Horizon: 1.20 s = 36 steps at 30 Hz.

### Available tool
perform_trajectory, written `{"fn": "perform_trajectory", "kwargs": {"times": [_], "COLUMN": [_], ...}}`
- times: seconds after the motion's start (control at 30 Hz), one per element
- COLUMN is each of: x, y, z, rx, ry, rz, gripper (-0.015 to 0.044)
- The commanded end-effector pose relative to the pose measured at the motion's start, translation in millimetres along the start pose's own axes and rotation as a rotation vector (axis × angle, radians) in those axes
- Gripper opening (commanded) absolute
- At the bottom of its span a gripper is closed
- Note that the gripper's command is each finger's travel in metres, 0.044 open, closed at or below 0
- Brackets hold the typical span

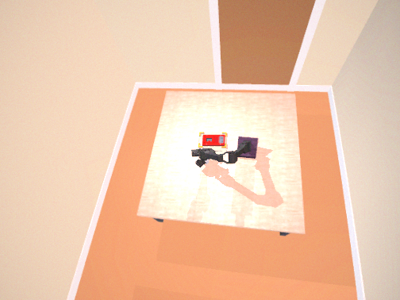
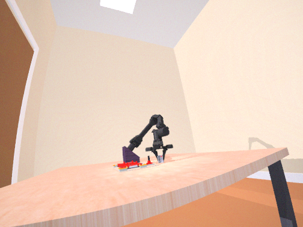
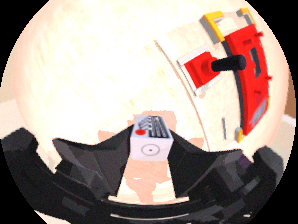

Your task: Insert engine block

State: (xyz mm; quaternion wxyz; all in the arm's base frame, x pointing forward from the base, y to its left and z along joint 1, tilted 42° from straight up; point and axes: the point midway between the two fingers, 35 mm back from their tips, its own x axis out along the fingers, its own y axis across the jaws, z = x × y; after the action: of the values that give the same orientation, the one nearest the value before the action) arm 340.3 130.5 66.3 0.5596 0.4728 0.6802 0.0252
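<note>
My gripper [image 2: 160, 160] [image 3: 151, 136] is shut on the small grey engine block. The engine block [image 2: 160, 157] [image 3: 150, 148] shows a red dot and dark slots on its upper face in the wrist view. It is low over the table, beside the car body; the exact gap to the table cannot be told. The red car body [image 1: 214, 143] [image 2: 124, 165] [image 3: 248, 97] lies to the right in the wrist view, apart from the block. Its dark opening [image 1: 209, 140] [image 3: 255, 63] is empty of the block. The rib cannot be made out. The arm hides the block in the top view.
Yellow corner brackets [image 1: 201, 135] [image 3: 213, 26] stand around the car body. A red piece [image 2: 149, 163] [image 3: 195, 71] with an upright black peg [image 2: 148, 158] [image 3: 229, 63] stands between the block and the car body. The purple base [image 1: 254, 151] [image 2: 130, 156] of the arm is near the car body.
</note>
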Motion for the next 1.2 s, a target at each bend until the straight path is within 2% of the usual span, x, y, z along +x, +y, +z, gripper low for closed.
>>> {"fn": "perform_trajectory", "kwargs": {"times": [0.0,0.23,0.8,1.0,1.17], "x": [8,12,5,4,-17], "y": [-2,-2,0,0,1], "z": [1,1,2,2,3], "rx": [0.009,0.009,0.007,0.008,0.009], "ry": [-0.001,-0.001,-0.007,-0.006,-0.002], "rz": [-0.006,-0.006,0.006,0.004,-0.007], "gripper": [0.0000,0.0000,0.0440,0.0440,0.0440]}}
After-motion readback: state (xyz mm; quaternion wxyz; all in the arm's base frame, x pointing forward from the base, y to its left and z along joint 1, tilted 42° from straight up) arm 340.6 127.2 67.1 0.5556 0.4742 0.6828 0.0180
